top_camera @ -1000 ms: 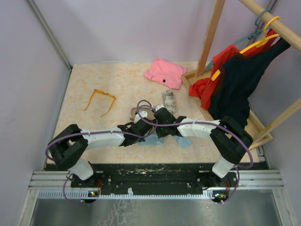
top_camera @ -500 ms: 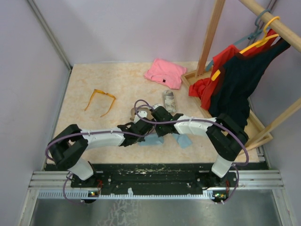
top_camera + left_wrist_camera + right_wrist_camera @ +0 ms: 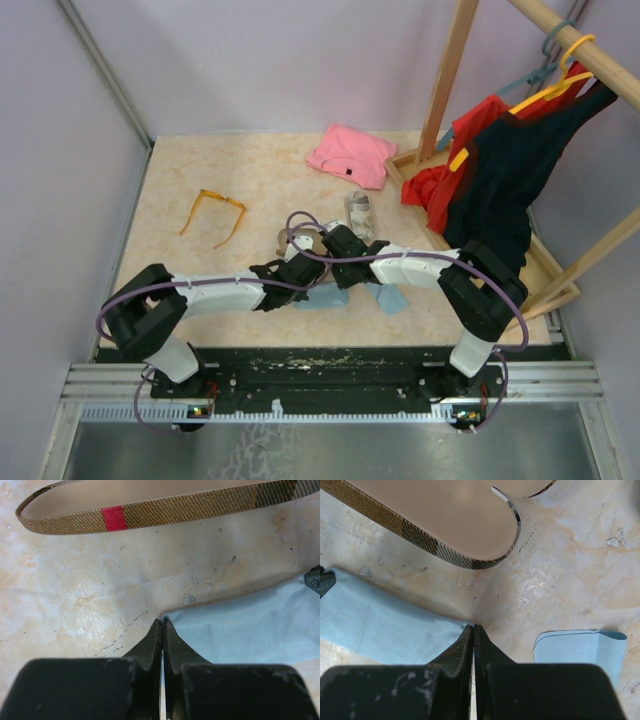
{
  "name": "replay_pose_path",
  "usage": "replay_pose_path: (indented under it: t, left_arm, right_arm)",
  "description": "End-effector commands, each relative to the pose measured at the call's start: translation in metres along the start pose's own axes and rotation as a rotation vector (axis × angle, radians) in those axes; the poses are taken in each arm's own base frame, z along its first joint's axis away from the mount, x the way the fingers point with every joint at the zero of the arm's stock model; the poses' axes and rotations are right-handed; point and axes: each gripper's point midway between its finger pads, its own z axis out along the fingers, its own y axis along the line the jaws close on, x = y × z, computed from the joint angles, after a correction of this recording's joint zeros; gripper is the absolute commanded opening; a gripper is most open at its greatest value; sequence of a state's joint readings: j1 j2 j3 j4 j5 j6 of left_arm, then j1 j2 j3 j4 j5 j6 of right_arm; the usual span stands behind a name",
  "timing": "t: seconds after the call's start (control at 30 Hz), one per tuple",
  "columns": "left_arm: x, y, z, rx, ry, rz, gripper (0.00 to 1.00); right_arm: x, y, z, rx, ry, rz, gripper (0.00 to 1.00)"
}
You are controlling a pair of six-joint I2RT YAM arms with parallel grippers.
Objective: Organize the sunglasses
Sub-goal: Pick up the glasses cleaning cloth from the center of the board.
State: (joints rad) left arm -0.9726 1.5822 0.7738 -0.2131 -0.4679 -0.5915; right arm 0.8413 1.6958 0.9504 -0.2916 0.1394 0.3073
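The orange-framed sunglasses (image 3: 212, 212) lie open on the table's left half, well away from both arms. A light blue cloth (image 3: 322, 298) lies flat at the table's middle front. My left gripper (image 3: 162, 622) is shut, its tips pinching the cloth's (image 3: 250, 630) left corner. My right gripper (image 3: 472, 627) is shut on the same cloth's (image 3: 380, 625) right corner. In the top view the two grippers (image 3: 298, 278) (image 3: 333, 272) nearly meet over it.
An open brown checked case (image 3: 296, 240) (image 3: 445, 510) lies just beyond the cloth. A second folded blue cloth (image 3: 393, 299) (image 3: 580, 647) lies to the right. A grey-patterned case (image 3: 360, 213), a pink garment (image 3: 350, 155) and a wooden clothes rack (image 3: 500, 170) stand behind.
My right gripper has slid a little left toward the left gripper and has shut on the cloth's corner. The left arm has not moved.
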Motion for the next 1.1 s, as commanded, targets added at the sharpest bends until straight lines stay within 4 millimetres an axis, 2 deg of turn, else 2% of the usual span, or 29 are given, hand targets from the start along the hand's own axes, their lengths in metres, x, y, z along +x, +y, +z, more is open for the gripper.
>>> replay_pose_path:
  t: [0.0,0.23,0.7,1.07]
  left_arm:
    - [0.040,0.001,-0.001,0.026,0.141,0.045,0.01]
    - [0.011,-0.008,-0.011,0.076,0.062,0.008,0.01]
    - [-0.040,0.006,-0.022,0.067,-0.044,-0.053,0.01]
    - [-0.097,0.016,-0.037,0.076,-0.163,-0.087,0.01]
  right_arm:
    - [0.018,0.008,0.002,-0.050,0.052,0.019,0.00]
    - [-0.020,0.024,-0.019,-0.141,-0.113,0.070,0.00]
    - [-0.062,0.016,-0.049,-0.101,-0.271,0.111,0.00]
    - [-0.099,0.005,-0.066,-0.071,-0.367,0.155,0.00]
